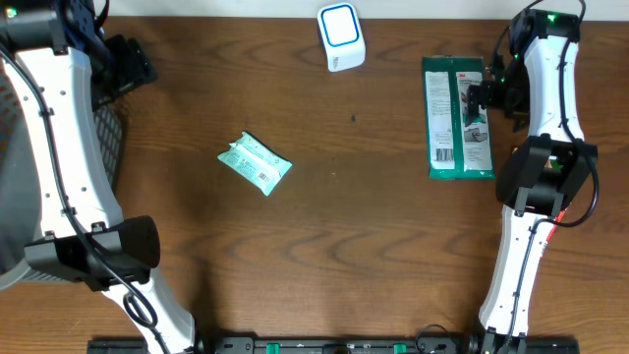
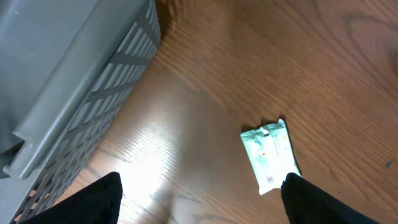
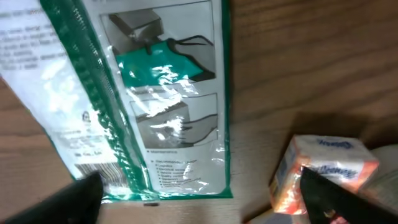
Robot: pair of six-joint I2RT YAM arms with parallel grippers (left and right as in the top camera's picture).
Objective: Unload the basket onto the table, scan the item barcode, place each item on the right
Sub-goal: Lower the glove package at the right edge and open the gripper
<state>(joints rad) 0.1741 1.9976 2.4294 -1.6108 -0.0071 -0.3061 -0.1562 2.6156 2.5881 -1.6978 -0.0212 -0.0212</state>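
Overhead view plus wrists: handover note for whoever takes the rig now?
Left gripper: open, empty, near the grey slatted plastic basket.
Right gripper: open, over the flat green-and-white plastic packet, holding nothing.
Small teal-and-white pouch lies mid-table; white scanner with blue ring at the far edge.
Done: cannot tell whether anything is scanned.
To do: grasp an item, show its barcode to the scanner.

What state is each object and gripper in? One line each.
Large green-and-white plastic packet: flat on wooden table, unheld.
Small mint-green foil sachet: flat on table, untouched.
White box-shaped scanner: resting on table, unheld.
Left gripper: open, empty.
Right gripper: open, over the large packet.
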